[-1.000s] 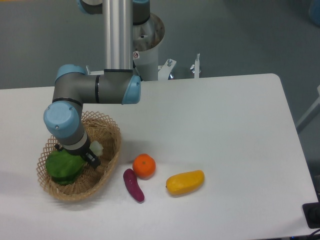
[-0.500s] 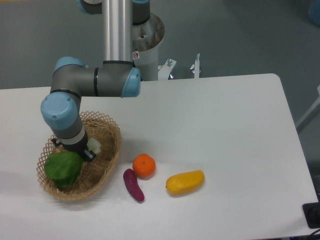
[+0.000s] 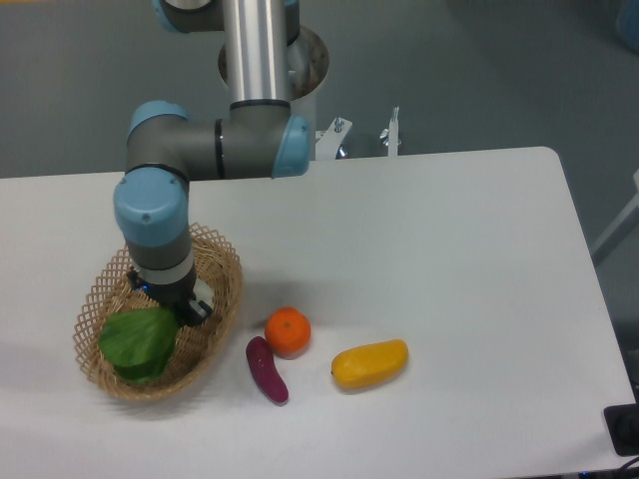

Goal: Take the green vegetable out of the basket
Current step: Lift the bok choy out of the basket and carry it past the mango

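No readable text, labels, brands or numbers anywhere in frame. Nothing printed on the arm point(image 3: 215, 150), the basket point(image 3: 215, 324), the produce or the desk point(image 3: 449, 249). Only candidate: a small sticker point(image 3: 271, 110) on the pale mount behind the arm, reddish mark on it, too small to read.
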`<state>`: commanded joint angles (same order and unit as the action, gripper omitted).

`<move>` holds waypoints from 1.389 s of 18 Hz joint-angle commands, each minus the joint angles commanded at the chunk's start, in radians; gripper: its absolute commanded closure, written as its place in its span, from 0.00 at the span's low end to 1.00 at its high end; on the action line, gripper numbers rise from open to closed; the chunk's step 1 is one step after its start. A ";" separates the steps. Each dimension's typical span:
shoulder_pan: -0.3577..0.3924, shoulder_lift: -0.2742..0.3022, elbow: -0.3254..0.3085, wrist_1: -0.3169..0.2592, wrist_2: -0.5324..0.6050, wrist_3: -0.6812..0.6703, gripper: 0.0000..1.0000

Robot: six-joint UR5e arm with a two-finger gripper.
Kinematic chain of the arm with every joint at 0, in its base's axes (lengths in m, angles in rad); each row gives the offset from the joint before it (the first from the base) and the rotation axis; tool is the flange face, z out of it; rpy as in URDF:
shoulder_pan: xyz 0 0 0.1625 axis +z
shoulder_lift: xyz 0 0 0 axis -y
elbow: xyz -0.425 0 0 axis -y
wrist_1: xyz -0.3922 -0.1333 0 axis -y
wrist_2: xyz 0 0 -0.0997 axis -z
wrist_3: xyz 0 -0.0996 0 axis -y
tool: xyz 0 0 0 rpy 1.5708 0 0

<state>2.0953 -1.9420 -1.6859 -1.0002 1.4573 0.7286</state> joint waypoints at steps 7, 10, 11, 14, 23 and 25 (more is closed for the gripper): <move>0.124 0.003 0.031 -0.002 0.003 0.058 0.76; 0.176 0.003 0.037 -0.005 0.005 0.103 0.76; 0.195 0.003 0.035 -0.005 0.006 0.116 0.76; 0.251 0.006 0.035 -0.012 0.009 0.184 0.76; 0.448 -0.018 0.120 -0.015 0.015 0.414 0.76; 0.477 -0.025 0.150 -0.040 0.015 0.461 0.76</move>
<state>2.5723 -1.9665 -1.5357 -1.0399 1.4726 1.1901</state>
